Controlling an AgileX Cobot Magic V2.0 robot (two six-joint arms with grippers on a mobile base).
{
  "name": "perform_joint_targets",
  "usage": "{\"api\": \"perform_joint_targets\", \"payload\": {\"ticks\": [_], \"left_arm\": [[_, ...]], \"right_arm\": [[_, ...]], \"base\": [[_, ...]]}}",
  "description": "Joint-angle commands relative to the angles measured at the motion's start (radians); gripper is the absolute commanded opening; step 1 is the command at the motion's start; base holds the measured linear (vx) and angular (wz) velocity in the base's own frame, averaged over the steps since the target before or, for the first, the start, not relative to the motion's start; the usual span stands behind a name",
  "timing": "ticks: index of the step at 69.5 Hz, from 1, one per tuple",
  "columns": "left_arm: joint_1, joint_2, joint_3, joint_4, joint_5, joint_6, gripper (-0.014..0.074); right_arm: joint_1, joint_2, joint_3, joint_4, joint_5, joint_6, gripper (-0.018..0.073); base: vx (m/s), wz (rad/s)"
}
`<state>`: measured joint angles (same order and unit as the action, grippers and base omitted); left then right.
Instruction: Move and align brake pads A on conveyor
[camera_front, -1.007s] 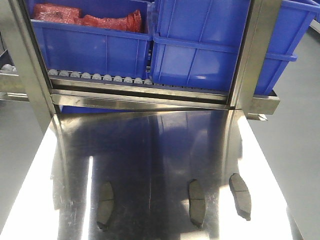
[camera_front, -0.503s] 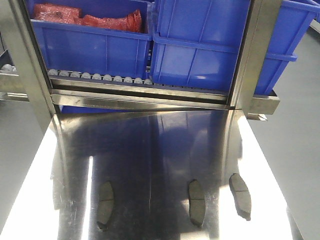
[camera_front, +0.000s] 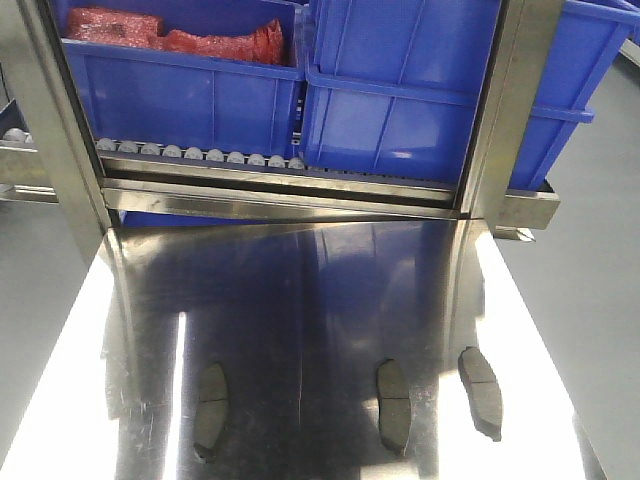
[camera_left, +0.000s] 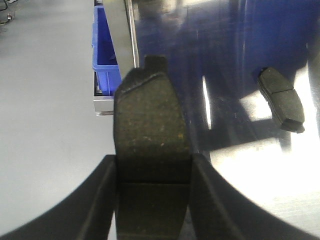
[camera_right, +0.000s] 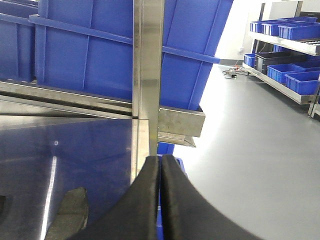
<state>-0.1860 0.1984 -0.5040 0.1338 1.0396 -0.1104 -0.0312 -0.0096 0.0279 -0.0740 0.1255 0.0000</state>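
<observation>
Three dark-grey brake pads lie on the shiny steel conveyor (camera_front: 300, 300) near its front edge: one left (camera_front: 210, 408), one in the middle (camera_front: 393, 405), one right (camera_front: 480, 392). A further brake pad (camera_left: 150, 125) is held lengthwise by my left gripper (camera_left: 152, 175), which is shut on it, above the conveyor's left edge. One pad (camera_left: 281, 99) lies on the steel to its right. My right gripper (camera_right: 160, 165) is shut with nothing in it, over the conveyor's right edge, with a pad (camera_right: 70, 212) to its lower left. The conveyor is in view. Neither gripper shows in the front view.
Blue bins (camera_front: 400, 100) stand on a rack behind the conveyor, one holding red bagged parts (camera_front: 170, 35), above a row of small grey rollers (camera_front: 200, 153). Steel posts (camera_front: 500, 110) frame the rack. Grey floor lies on both sides. Shelves with bins (camera_right: 285, 30) stand far right.
</observation>
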Motion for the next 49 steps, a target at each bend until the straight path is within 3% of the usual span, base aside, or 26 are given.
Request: {"api": "perform_joint_targets", "payload": {"ticks": [1, 9, 16, 35, 49], "left_arm": [[-0.002, 0.014, -0.030, 0.003, -0.087, -0.002, -0.0006], [-0.002, 0.014, -0.030, 0.003, -0.087, -0.002, -0.0006], [-0.002, 0.014, -0.030, 0.003, -0.087, -0.002, -0.0006], [-0.002, 0.014, -0.030, 0.003, -0.087, -0.002, -0.0006], [-0.002, 0.014, -0.030, 0.003, -0.087, -0.002, -0.0006]], "right_arm": [[-0.001, -0.013, 0.010, 0.010, -0.103, 0.005, -0.0011], [-0.001, -0.013, 0.004, 0.049, -0.215, 0.006, -0.0011], [-0.001, -0.013, -0.045, 0.049, -0.209, 0.026, -0.0011], [-0.001, 0.012, -0.268, 0.031, 0.025, 0.047, -0.0011], [-0.001, 0.195, -0.465, -0.014, 0.153, 0.057, -0.0008]], "base": [[0.00, 0.00], [0.00, 0.00], [0.00, 0.00], [0.00, 0.00], [0.00, 0.00]]}}
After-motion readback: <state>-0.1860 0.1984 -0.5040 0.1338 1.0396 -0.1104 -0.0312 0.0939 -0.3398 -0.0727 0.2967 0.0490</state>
